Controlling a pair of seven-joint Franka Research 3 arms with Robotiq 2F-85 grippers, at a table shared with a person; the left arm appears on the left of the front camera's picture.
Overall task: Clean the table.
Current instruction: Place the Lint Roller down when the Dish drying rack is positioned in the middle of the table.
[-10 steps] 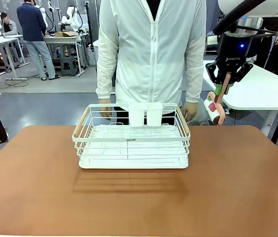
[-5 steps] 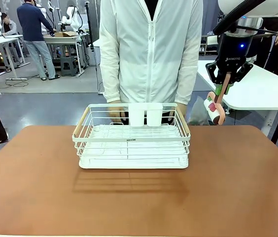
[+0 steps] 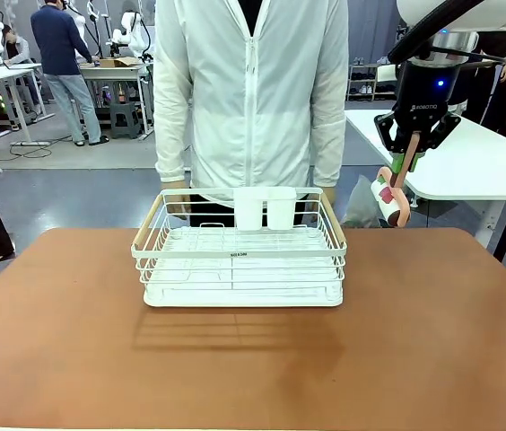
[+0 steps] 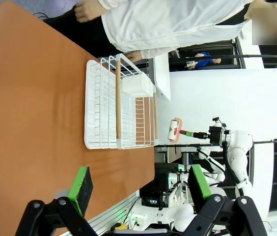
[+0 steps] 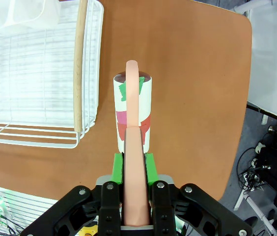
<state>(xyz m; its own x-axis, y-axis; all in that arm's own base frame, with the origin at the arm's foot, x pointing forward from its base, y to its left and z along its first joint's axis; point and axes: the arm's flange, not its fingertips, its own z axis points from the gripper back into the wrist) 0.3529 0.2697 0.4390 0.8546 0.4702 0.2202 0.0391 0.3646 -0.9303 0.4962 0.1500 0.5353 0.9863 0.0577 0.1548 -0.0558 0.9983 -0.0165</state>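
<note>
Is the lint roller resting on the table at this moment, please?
No, the right gripper holds the lint roller by its handle in the air above the table.

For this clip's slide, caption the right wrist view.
Right gripper holds a lint roller above the table, beside the white rack.

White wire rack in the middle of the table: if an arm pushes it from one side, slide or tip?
The white wire dish rack with wooden handles would probably slide: it sits low and wide, flat on the smooth reddish-brown table. Thin wire and an almost empty interior suggest it is light, so it could skate or rotate. A high push on the rim might lift one edge.
</note>
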